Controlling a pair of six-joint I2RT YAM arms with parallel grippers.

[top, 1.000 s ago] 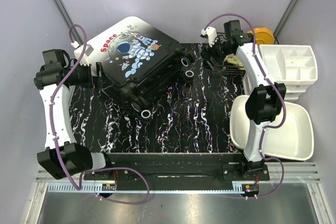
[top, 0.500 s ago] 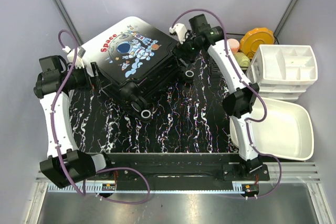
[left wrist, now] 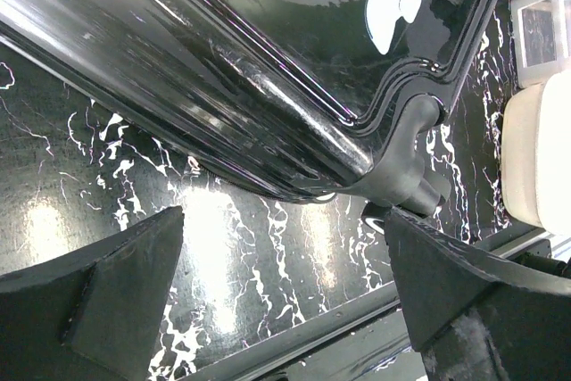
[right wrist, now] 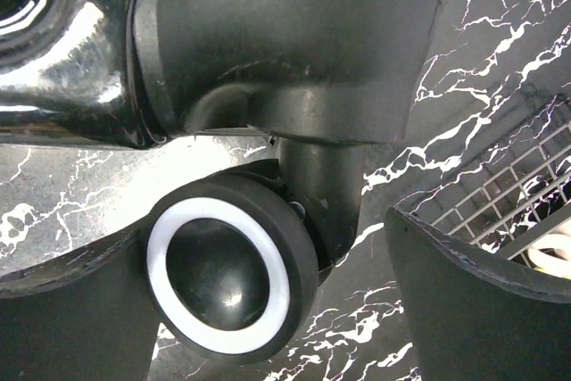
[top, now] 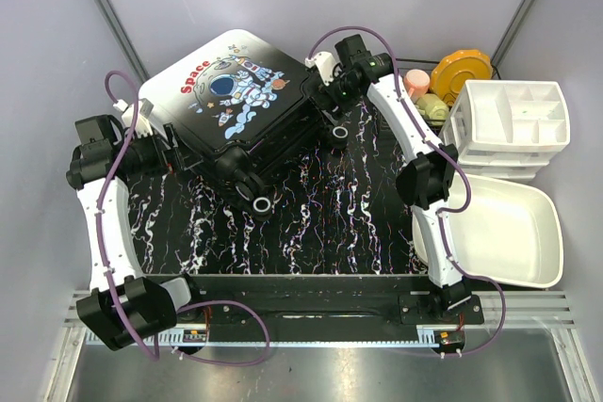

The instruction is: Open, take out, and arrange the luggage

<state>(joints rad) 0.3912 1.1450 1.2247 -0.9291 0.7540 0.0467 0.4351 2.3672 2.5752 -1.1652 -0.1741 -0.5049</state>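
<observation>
Your luggage [top: 240,105] lies shut at the back left of the tabletop [top: 320,223]. Nothing is out yet. Your left fingers [left wrist: 98,301] are spread wide by its side. Your right fingers [right wrist: 482,310] are spread wide by a wheel [right wrist: 223,278]. You must open, empty and sort it.

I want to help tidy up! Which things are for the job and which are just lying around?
For the job: luggage, left pincer, right pincer.
Just lying about: white basin, white drawer organiser, orange round thing.

White basin [top: 528,242], drawer organiser [top: 516,118] (orange lid [top: 462,71], perhaps)
</observation>
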